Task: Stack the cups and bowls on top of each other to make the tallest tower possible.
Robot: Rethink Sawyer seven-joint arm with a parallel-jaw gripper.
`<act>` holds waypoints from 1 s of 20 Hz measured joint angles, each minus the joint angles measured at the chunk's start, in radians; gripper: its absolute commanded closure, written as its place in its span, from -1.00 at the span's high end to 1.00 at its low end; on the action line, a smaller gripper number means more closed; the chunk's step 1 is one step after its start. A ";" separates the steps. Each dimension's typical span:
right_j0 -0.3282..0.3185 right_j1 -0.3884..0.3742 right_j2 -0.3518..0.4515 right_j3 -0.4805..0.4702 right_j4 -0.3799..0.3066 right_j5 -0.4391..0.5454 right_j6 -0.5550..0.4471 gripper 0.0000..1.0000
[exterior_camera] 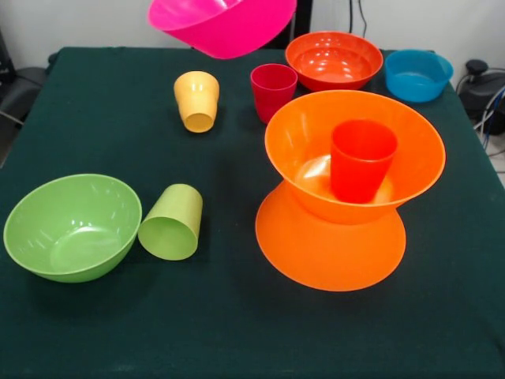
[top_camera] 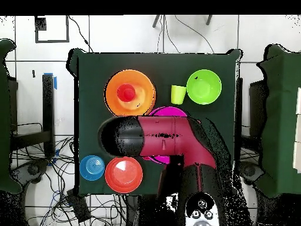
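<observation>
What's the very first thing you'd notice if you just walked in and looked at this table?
Probably the tower: one big orange bowl upside down, another upright on it, and a red-orange cup standing inside. Next, the pink bowl up in the air, tilted, above the table's far edge. In the front view's near left corner sits the lime green bowl, with a green cup lying beside it.

In the front view the pink bowl (exterior_camera: 225, 24) is cut off by the top edge, and whatever carries it lies out of frame. From overhead the arm (top_camera: 164, 136) covers most of that bowl, leaving only slivers of rim, and hides the gripper completely, along with the yellow and dark red cups. The lower orange bowl (exterior_camera: 327, 245) sits under the upper one.
</observation>
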 measured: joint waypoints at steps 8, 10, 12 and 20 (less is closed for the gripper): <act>0.083 0.057 -0.034 -0.041 0.023 0.005 0.038 -1.00; 0.099 0.073 -0.045 -0.049 0.023 0.005 0.052 -1.00; 0.120 0.097 -0.058 -0.057 0.023 0.005 0.075 -1.00; 0.177 0.195 -0.099 -0.085 0.024 -0.012 0.165 -1.00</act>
